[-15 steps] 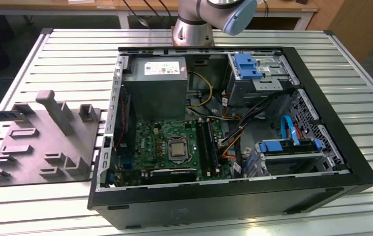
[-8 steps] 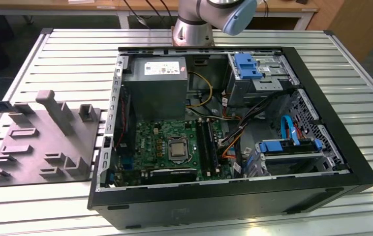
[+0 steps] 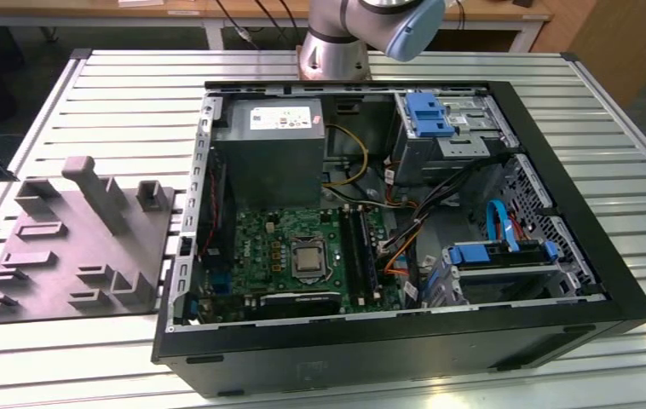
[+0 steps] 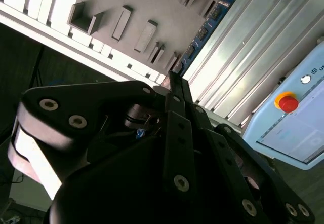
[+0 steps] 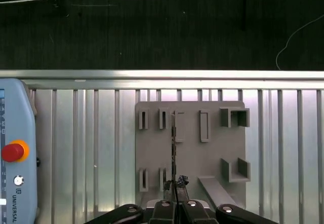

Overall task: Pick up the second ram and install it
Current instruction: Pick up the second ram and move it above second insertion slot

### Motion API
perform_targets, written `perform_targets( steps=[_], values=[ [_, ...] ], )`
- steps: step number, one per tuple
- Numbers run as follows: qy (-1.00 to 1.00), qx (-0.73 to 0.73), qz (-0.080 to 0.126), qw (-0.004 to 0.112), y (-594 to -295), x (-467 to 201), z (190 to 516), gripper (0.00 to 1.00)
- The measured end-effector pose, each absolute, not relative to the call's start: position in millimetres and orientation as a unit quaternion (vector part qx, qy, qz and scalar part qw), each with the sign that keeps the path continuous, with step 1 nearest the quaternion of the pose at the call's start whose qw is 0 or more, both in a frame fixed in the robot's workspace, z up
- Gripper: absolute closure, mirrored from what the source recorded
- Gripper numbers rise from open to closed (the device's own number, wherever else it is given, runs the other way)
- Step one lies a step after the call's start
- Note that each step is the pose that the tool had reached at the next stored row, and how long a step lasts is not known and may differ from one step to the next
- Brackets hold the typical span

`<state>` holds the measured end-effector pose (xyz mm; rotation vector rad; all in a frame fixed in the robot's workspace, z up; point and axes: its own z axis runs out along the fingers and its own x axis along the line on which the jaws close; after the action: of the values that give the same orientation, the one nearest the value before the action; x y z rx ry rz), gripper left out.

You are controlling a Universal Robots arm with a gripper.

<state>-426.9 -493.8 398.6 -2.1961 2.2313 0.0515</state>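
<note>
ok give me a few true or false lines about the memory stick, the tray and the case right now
1. The gripper holds a memory stick over the grey tray. True.
2. The computer case is closed up. False: its side is open and the motherboard shows.
3. A red button sits on the control pendant lying on the table. True.
4. The grey tray lies inside the case. False: it lies on the table beside the case, on the exterior view's left.

Grey fixture tray [image 5: 192,163], green motherboard [image 3: 261,247], dark blue second ram [image 4: 206,29].
</note>
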Motion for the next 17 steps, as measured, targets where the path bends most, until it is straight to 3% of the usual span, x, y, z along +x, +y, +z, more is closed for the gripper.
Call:
perform_targets(
  steps=[17],
  values=[
    [0.713,-0.701,0.016,0.005,-494,-409,399,0.89]
  ],
)
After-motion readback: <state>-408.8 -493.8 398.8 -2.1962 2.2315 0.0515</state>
